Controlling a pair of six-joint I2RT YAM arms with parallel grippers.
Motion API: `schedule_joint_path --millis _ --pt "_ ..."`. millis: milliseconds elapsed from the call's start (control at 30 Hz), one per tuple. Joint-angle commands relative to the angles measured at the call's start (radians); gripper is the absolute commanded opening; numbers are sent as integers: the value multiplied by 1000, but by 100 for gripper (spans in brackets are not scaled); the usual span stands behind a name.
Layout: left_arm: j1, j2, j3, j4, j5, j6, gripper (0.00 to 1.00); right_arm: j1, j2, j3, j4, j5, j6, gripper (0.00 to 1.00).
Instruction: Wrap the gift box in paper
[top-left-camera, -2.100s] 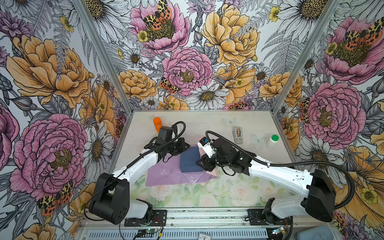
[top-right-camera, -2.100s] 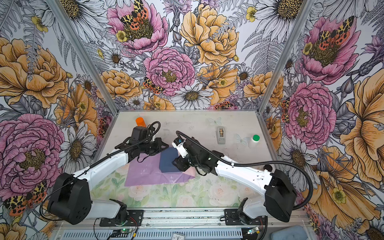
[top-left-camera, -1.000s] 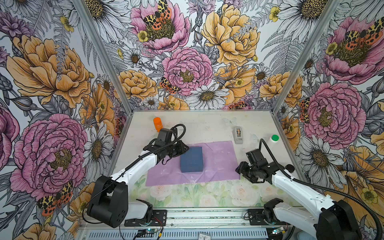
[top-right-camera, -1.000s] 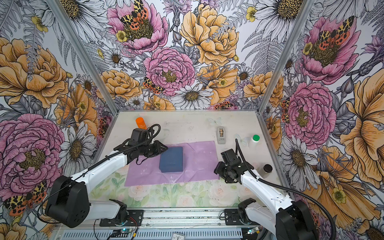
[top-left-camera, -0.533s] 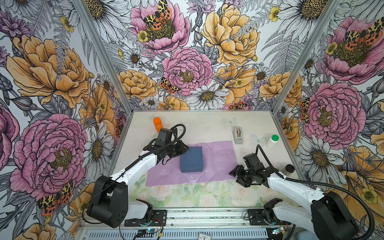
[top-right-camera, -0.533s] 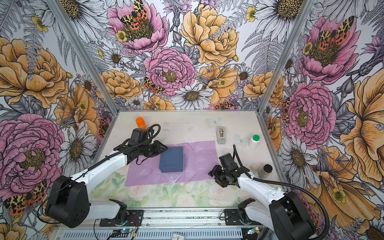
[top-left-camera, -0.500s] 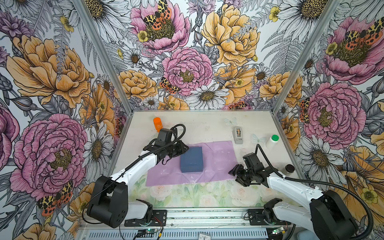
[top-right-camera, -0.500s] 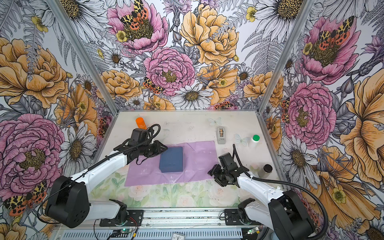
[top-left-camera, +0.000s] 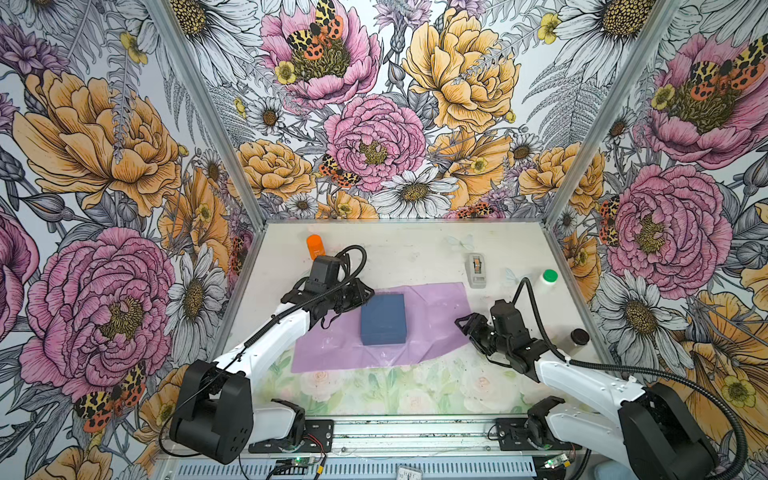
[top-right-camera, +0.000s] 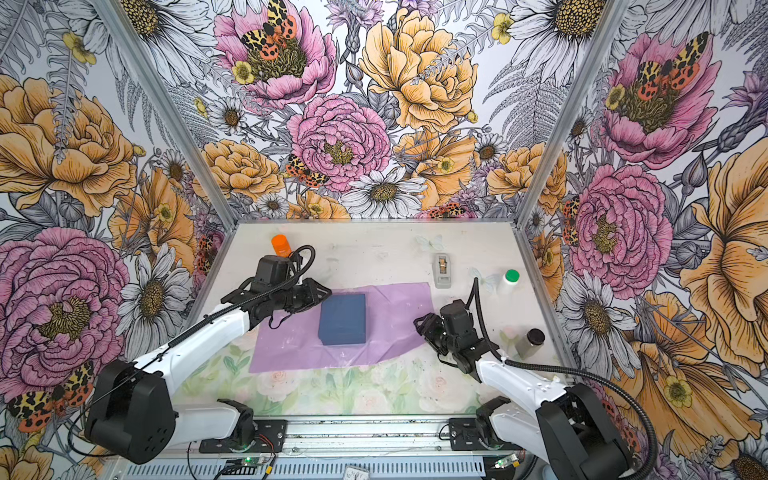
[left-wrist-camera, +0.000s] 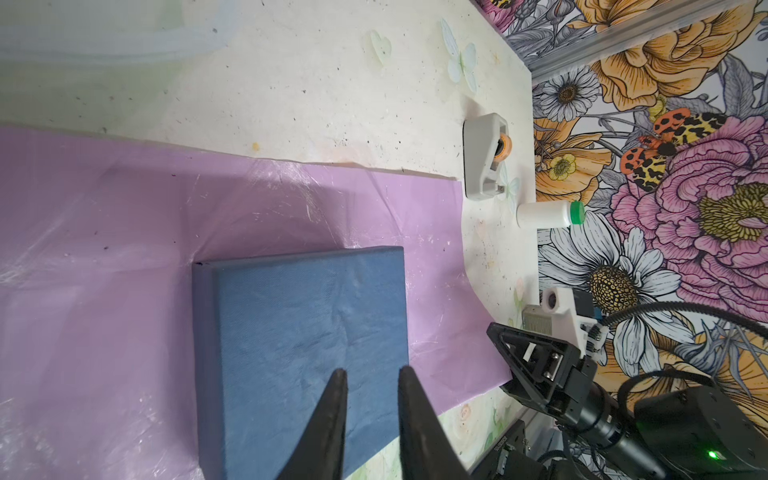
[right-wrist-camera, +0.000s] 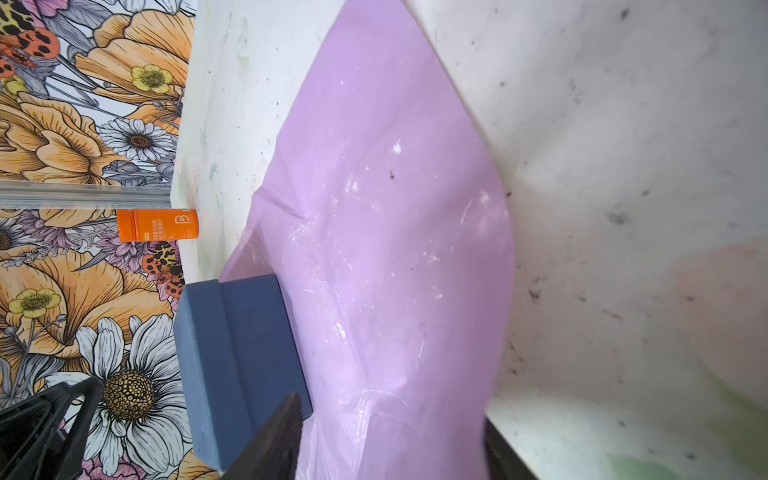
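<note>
**Jaw Status and Workpiece Position**

My left gripper (left-wrist-camera: 370, 370) has its jaws at a narrow gap with nothing between them. They stand over the dark navy blue, matte, low square gift box (left-wrist-camera: 299, 332), at the box edge nearest that gripper. I cannot tell whether the tips touch it.

The box lies flat on the large, creased, glossy lilac-purple sheet of paper (left-wrist-camera: 104, 249).

My right gripper (right-wrist-camera: 388, 411) has its jaws wide apart and grips nothing. The paper's near end shows between them, and the box lies ahead.

The left wrist view, unlike the right, shows the grey plastic tape dispenser (left-wrist-camera: 482, 158) and the white green-capped bottle (left-wrist-camera: 544, 214) past the paper. The right wrist view, unlike the left, shows the orange cylindrical bottle (right-wrist-camera: 158, 225) beyond the box. Only the top views show the dark-capped jar (top-left-camera: 578, 336) behind my right gripper.
</note>
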Motion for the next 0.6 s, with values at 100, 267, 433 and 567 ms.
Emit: schedule_joint_path --millis 100,267,433,567 --pt "5 -14 22 0 -8 -3 25 0 -69 42 -123 60 -64 45" --pt "5 -18 23 0 -5 -5 27 0 -66 49 -133 63 -69 35" --pt "5 -23 22 0 -7 -5 27 -26 -73 67 -137 63 -82 36" --pt "7 -28 18 2 -9 -5 27 -46 -77 87 -137 15 -83 32"
